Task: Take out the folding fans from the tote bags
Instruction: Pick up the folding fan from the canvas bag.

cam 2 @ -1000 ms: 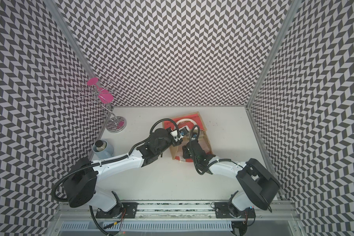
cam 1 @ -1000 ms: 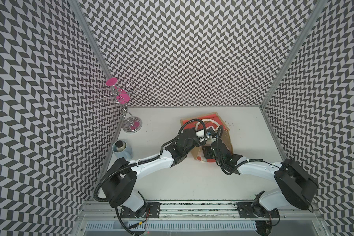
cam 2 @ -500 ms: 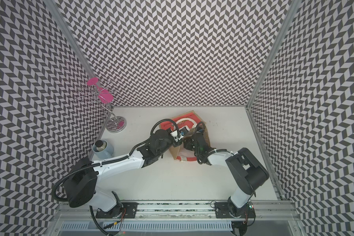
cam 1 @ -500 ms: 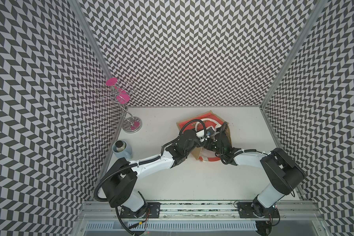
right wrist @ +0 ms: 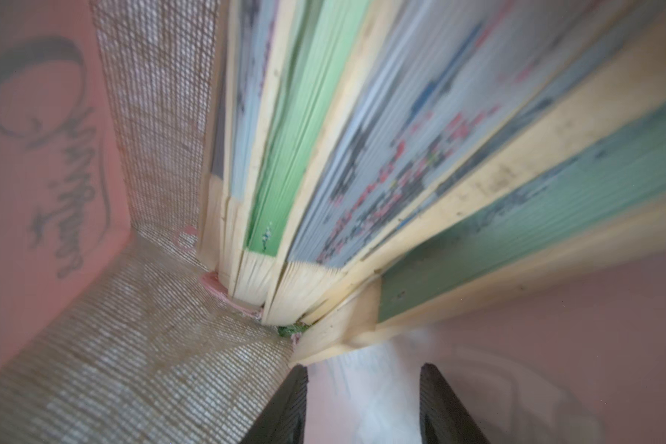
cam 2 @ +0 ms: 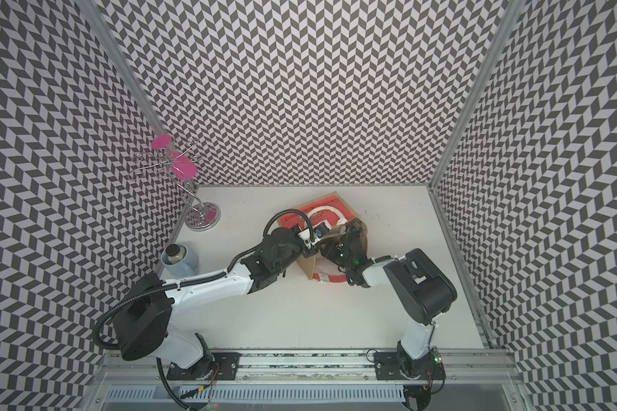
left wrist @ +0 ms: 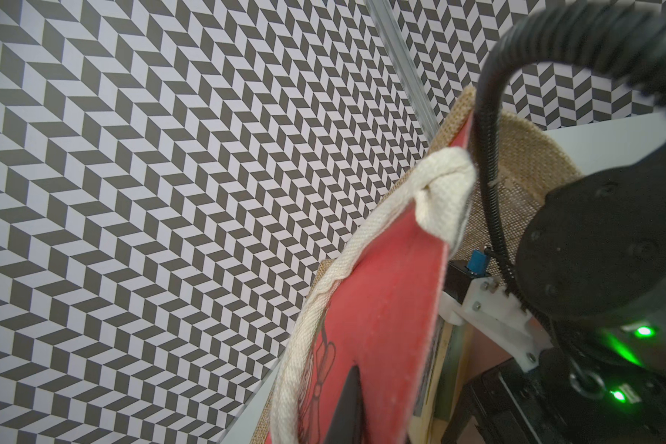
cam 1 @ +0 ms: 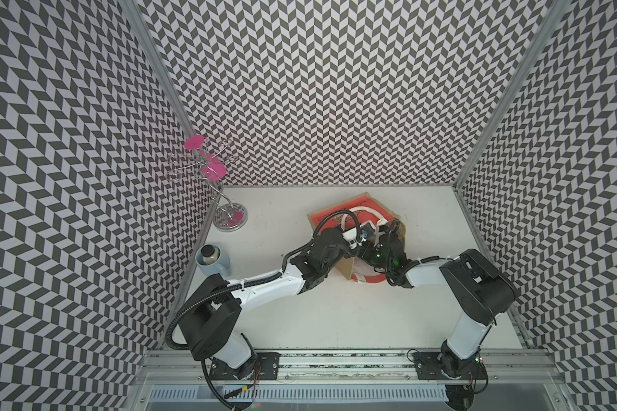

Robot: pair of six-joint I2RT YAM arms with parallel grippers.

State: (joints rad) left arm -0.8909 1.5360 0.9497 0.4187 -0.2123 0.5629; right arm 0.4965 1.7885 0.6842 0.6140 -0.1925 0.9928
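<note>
The tote bag (cam 1: 339, 213) (cam 2: 321, 210) lies on its side at the back middle of the table, red-orange panel up, cream handle (left wrist: 443, 192) on top. My left gripper (cam 1: 354, 251) is shut on the edge of that upper red panel (left wrist: 393, 307), holding the mouth up; one dark finger (left wrist: 350, 407) shows on the panel. My right gripper (right wrist: 364, 401) is inside the bag, open with nothing between its fingers. Just ahead of it several closed folding fans (right wrist: 362, 153) lie stacked, pale bamboo with green and printed paper. In both top views the fans are hidden.
A chrome wire stand with pink discs (cam 1: 228, 215) (cam 2: 203, 217) stands at the back left. A grey-blue cup holding a small jar (cam 1: 212, 261) (cam 2: 179, 258) sits by the left wall. Patterned walls close in three sides.
My right arm has pushed forward, its wrist going from the bag's mouth into the bag, and its elbow has risen. My left gripper has kept its hold on the panel.
</note>
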